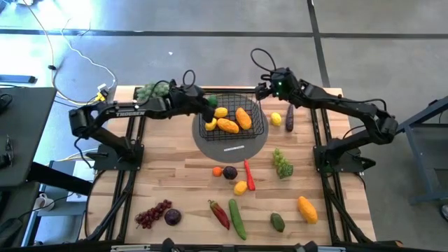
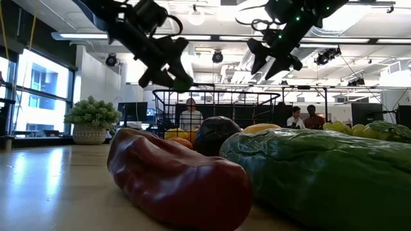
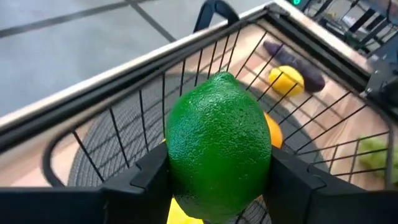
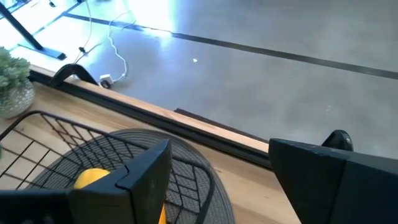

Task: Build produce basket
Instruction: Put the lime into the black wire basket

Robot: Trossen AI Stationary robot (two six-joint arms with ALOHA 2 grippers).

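While loose produce [image 1: 238, 218] lies scattered across the bench [image 1: 175, 175], the left gripper [image 1: 210, 102] holds a green lime [image 3: 217, 146] in its jaws above the left rim of the wire basket [image 1: 257, 126], which sits on a grey disc [image 1: 231, 148]; the right gripper [image 1: 266, 89] hovers beside the basket's far right corner, jaws wide and empty.

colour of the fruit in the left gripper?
Green, a lime; clearest in the left wrist view.
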